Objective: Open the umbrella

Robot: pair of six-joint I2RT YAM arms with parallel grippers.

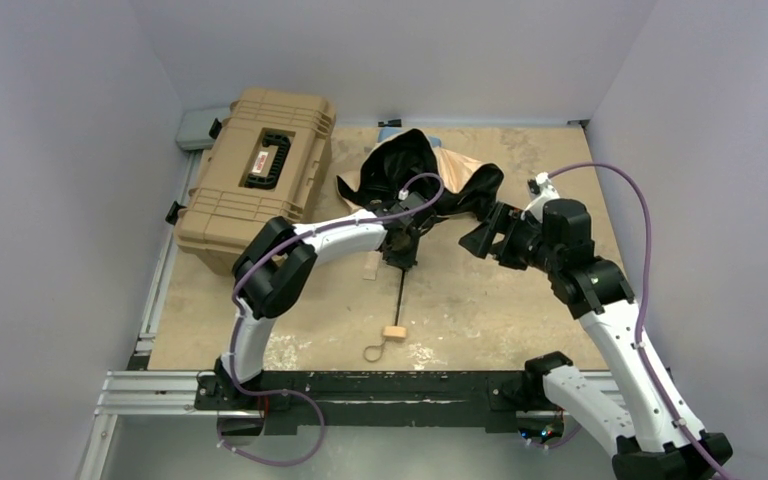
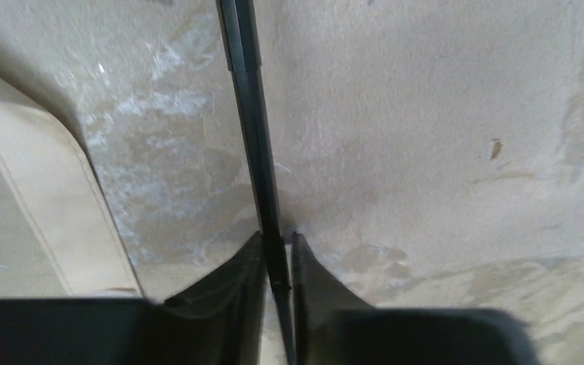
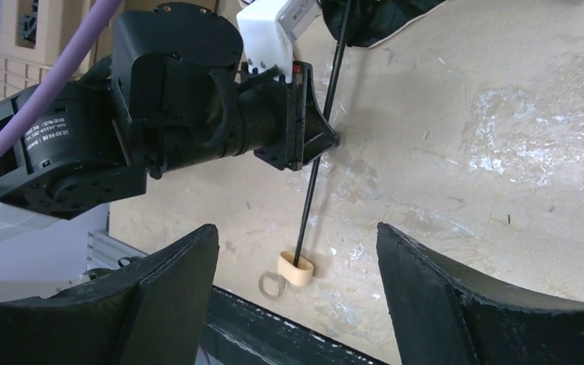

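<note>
White-black arms (image 1: pixel 345 237), purple cables (image 1: pixel 648 250), perhaps labels (image 3: pixel 46 142)

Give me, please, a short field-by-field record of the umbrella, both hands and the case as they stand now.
umbrella: cloth crumpled, not spread, at the far side of the table
shaft: lies flat, running toward the near edge, handle at its end
left hand: closed around the shaft, close to the cloth
right hand: open, holding nothing, beside the cloth
hard case: shut, far left

On table (image 1: pixel 500 310): case (image 1: pixel 260 175) far left; umbrella (image 1: pixel 430 180) canopy far centre, shaft running nearward to handle (image 1: pixel 393 333) by front edge. Shaft straddled by left gripper (image 1: pixel 400 255); right gripper (image 1: pixel 480 240) near canopy's right side.
</note>
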